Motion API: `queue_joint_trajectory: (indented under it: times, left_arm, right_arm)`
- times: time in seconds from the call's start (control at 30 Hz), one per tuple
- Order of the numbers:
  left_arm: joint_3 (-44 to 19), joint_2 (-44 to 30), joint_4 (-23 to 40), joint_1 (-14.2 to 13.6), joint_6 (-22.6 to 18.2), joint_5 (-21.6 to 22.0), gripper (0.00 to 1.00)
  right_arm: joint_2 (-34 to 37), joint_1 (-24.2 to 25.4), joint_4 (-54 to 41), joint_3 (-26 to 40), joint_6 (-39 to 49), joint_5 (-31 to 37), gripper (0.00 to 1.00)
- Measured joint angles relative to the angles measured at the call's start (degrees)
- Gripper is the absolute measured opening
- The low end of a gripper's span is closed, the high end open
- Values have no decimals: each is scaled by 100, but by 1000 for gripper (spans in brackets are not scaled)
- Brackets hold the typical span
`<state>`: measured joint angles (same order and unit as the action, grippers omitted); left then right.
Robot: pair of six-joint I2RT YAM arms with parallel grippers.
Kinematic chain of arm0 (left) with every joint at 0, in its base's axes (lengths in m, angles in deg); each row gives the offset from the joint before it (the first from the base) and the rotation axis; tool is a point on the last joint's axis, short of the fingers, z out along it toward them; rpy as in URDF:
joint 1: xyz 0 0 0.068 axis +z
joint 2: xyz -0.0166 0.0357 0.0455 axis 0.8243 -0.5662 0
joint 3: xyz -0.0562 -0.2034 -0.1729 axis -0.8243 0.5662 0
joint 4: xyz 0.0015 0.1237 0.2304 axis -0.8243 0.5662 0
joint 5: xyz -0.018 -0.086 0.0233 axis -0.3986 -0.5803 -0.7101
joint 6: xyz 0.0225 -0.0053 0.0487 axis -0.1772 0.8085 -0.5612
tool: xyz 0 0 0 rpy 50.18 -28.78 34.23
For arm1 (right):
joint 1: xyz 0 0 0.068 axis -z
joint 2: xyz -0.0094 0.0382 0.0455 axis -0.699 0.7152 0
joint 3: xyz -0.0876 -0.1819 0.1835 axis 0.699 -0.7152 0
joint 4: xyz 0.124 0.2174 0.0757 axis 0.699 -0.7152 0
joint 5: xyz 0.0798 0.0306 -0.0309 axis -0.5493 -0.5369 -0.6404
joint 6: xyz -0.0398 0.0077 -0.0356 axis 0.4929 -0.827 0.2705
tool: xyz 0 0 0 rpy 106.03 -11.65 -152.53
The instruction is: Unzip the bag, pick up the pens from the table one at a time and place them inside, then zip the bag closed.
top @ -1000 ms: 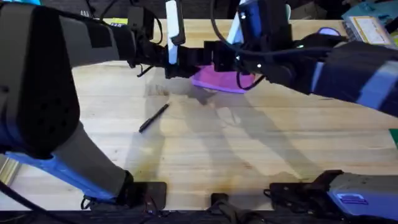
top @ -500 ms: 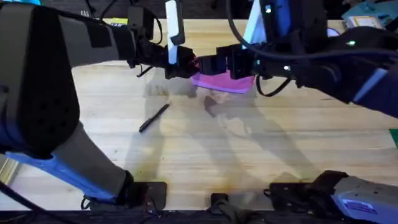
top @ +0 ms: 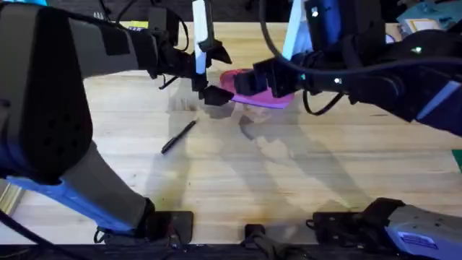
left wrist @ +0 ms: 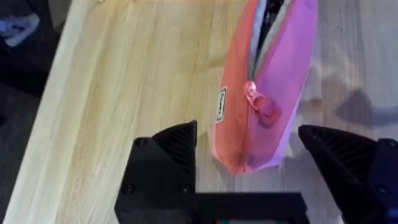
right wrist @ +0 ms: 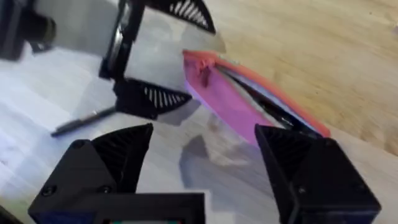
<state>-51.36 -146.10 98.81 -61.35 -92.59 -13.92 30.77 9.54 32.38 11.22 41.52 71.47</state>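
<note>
While both grippers hang open and empty, I see the left gripper (left wrist: pixel 245 158) spread wide at the zip-pull end of the bag (top: pixel 261 88), the right gripper (right wrist: pixel 202 163) over its middle; one pen (top: pixel 178 136) lies apart on the table (top: pixel 289 180); nudging the unpinned bag could slide it, or the half-open zipper (left wrist: pixel 260 107) could snag the pen.

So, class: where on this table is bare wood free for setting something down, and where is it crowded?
Free: the wide table stretch between the pen and the arm bases. Crowded: the far middle, where the left gripper and right gripper, both open, flank the pink pouch.
</note>
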Motion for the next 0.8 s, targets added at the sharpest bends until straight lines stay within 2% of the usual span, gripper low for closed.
queue_joint_trajectory:
  times: [0.13,0.23,0.37,0.67,0.8]
  left_arm:
    - [0,3,-11,114,0,-367,993]
    - [0,124,97,326,0,-630,993]
    - [0,542,487,584,-1,-770,993]
    - [0,1400,1882,657,0,-728,993]
    - [0,1647,2253,657,0,-598,993]
  right_arm:
    - [0,0,-665,212,383,0,996]
    - [0,0,-1063,536,675,0,996]
    - [0,0,-1330,966,1071,0,996]
    - [0,0,-1643,1589,2110,261,997]
    - [0,0,-1647,1692,2677,478,997]
